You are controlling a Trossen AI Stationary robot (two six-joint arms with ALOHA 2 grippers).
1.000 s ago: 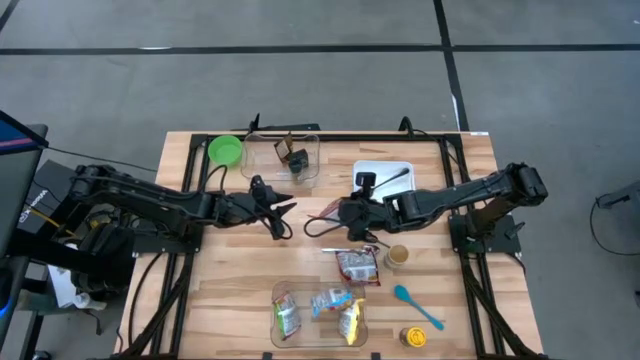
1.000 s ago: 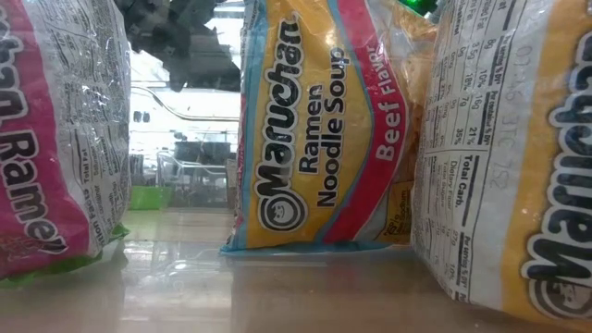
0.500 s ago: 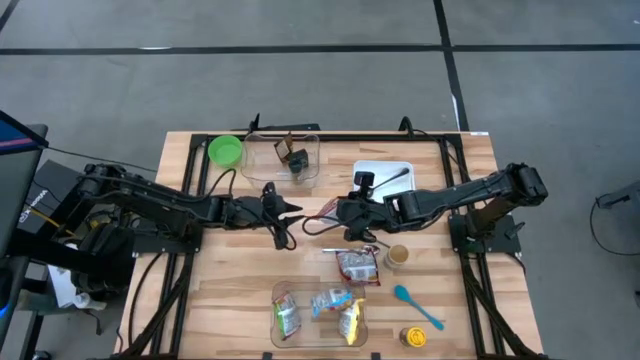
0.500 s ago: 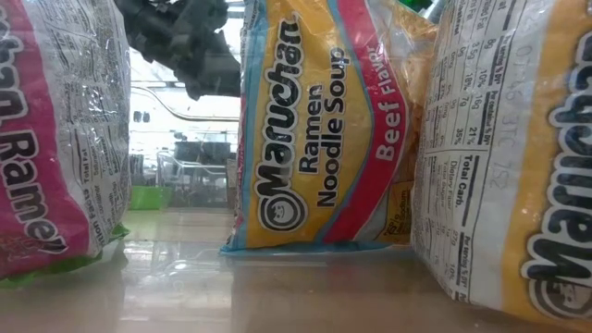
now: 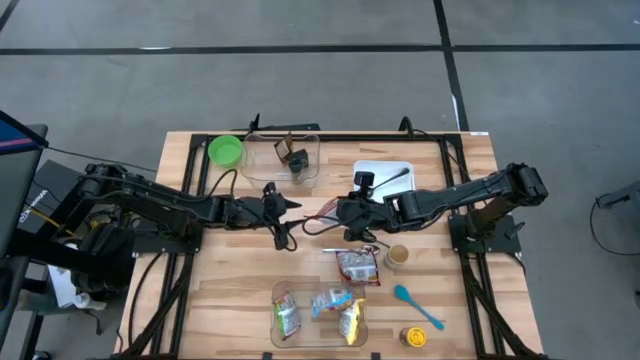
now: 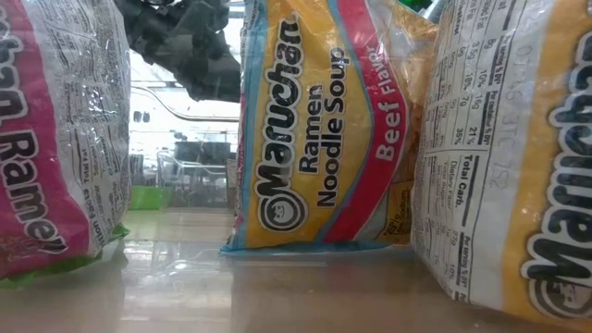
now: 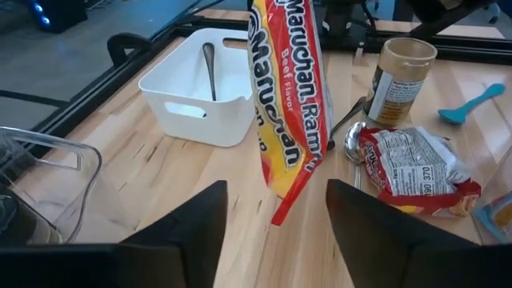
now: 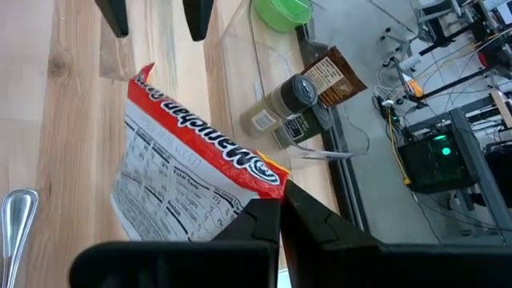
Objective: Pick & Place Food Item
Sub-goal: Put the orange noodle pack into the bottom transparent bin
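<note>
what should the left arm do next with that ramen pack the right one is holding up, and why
Probably ease the left gripper forward so its open fingers straddle the ramen pack's lower end, then close. The right gripper is shut on the pack's edge, holding it off the table, and the left fingers are spread just short of it, lined up for a handover.

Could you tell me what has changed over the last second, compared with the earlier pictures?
The left claw slid toward the table's middle and opened its fingers, facing the ramen packet without touching it. The right claw stayed shut on that packet, holding it above the table. The other items did not move.
</note>
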